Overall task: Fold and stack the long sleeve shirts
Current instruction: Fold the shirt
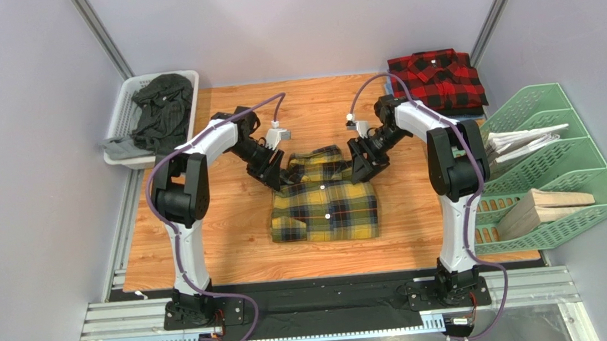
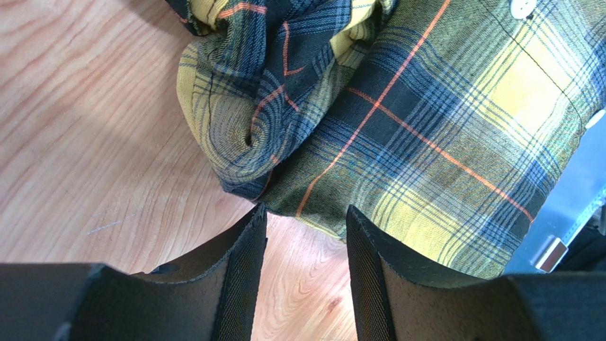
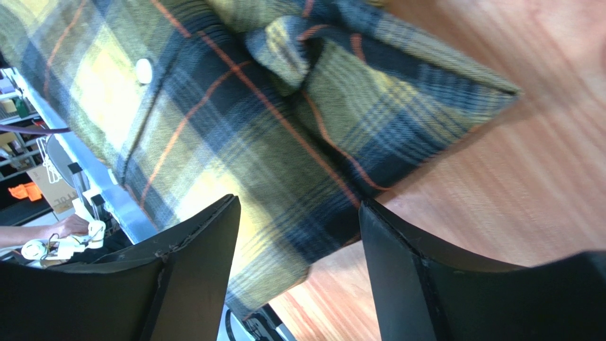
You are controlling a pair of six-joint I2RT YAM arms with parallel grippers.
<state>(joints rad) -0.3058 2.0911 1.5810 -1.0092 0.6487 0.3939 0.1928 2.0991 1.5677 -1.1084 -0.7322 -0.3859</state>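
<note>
Looking down from the top camera, you are seeing the yellow plaid flannel shirt with dark checks [image 1: 325, 212] lying folded into a rough rectangle at the middle of the wooden tabletop [image 1: 230, 246], its collar end bunched toward the far side. Your left end effector [image 1: 283, 176] is hovering at the shirt's far-left corner and your right end effector [image 1: 360, 170] at its far-right corner. The red and black plaid flannel shirt [image 1: 438, 81] is sitting folded at the far-right corner of the tabletop, well apart from the yellow one. A white plastic basket [image 1: 121, 114] is holding dark grey garments [image 1: 160, 107] at the far left, and a green plastic rack [image 1: 570, 163] is standing off the right edge.

Through the left wrist camera, you are seeing the left end effector [image 2: 306, 217] released, its black fingers [image 2: 245, 264] standing apart over bare wood, with the folded edge of the yellow shirt [image 2: 427, 128] lying just beyond the tips.

Through the right wrist camera, you are seeing the right end effector [image 3: 299, 206] released too, jaws spread wide above the yellow shirt [image 3: 235, 131] and gripping no cloth. A white button [image 3: 144, 70] is showing on the placket.
</note>
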